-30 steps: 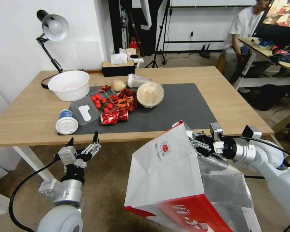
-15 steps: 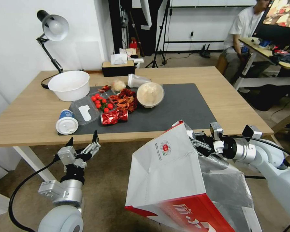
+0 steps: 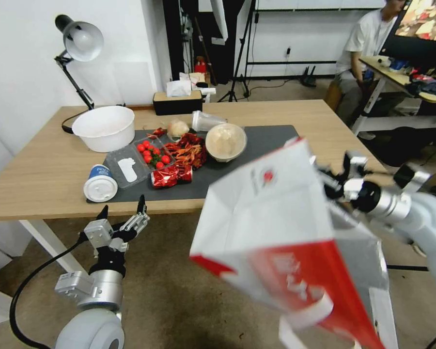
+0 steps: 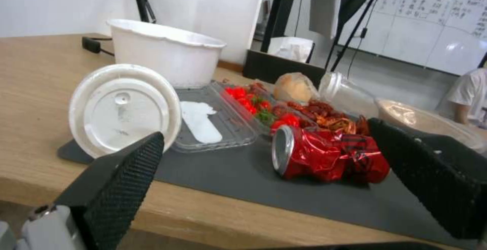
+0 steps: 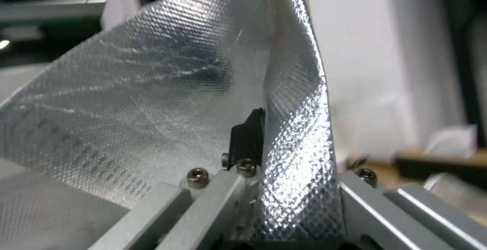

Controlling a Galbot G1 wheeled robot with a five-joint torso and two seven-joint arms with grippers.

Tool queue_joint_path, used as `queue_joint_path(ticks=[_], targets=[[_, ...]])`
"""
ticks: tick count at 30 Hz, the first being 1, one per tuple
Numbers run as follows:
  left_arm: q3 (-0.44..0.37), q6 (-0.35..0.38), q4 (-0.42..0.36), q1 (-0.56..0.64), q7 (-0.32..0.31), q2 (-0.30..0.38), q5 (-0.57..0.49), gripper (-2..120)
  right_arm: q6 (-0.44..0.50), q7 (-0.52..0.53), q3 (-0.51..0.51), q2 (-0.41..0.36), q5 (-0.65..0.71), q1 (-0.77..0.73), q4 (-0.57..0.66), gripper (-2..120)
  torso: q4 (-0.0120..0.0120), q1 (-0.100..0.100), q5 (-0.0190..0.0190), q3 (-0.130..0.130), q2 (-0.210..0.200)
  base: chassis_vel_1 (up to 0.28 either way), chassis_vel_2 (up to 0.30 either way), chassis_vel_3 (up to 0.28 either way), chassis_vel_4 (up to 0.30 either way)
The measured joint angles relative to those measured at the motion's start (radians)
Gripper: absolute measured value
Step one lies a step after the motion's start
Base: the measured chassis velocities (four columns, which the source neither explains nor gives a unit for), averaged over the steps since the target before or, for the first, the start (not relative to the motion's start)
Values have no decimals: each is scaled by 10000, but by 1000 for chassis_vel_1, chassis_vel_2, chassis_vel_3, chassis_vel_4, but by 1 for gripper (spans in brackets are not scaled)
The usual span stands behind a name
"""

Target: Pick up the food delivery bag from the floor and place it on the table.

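Observation:
The food delivery bag (image 3: 276, 228), white and red with a small round red logo, hangs tilted in the air off the floor (image 3: 169, 291). Its top corner is over the front right part of the light-wood table (image 3: 43, 174). My right gripper (image 3: 325, 178) is shut on the bag's upper rim. In the right wrist view the bag's silver foil lining (image 5: 167, 90) is pinched between the fingers (image 5: 249, 136) of the right gripper (image 5: 258, 147). My left gripper (image 3: 123, 213) stands open with nothing in it, just below the table's front edge. The left gripper (image 4: 264, 132) faces the table's clutter.
On the table's dark mat (image 3: 271, 160) lie a lidded cup (image 3: 100, 186), a clear tray with tomatoes (image 3: 140, 162), a crushed red can (image 3: 172, 175), crayfish (image 3: 186, 150) and a lidded bowl (image 3: 226, 141), with a white bowl beside the mat. A lamp (image 3: 80, 43) and tissue box (image 3: 178, 103) stand behind.
My right arm has raised the bag and swung it up and forward toward the table's front right edge. The left arm has hardly moved.

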Motion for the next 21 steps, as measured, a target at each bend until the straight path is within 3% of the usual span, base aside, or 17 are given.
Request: queue_joint_path(ticks=[1,4,5,7,8,9,13,17,21], targets=[[0,0,0,0,0,0,0,100,0,0,0,0,0,0,0,0,0,0,0,0,0,0,0,0,0],[-18,-71,0,41,-1,3,1,100,734,2158,68,-193,883,658,345,0,0,-5,-1,-5,-4,0,0,0,0],[-18,-71,0,41,-1,3,1,100,734,2158,68,-193,883,658,345,0,0,-5,-1,-5,-4,0,0,0,0],[-18,-94,0,52,-6,-12,7,100,1124,3339,-18,-291,972,1093,416,0,0,-6,-1,-6,-8,0,0,0,0],[-19,-106,-3,61,-9,-19,13,100,1411,4538,-146,-316,972,1542,458,0,-1,-6,0,-7,-11,0,0,0,0],[-19,-106,-3,61,-9,-19,13,100,1411,4538,-146,-316,972,1542,458,0,-1,-6,0,-7,-11,0,0,0,0],[-53,-161,-36,122,-10,-27,33,100,1906,7558,-576,-232,635,2695,209,0,1,-9,-3,-11,-16,0,0,0,0],[-79,-205,-76,166,-10,-38,54,100,1892,8454,-778,-157,314,2963,-194,0,0,-9,2,-12,-21,0,0,0,0],[-81,-209,-122,184,-10,-42,74,100,1832,8634,-913,-14,110,2951,-477,0,-2,-13,2,-14,-22,0,0,0,0]])
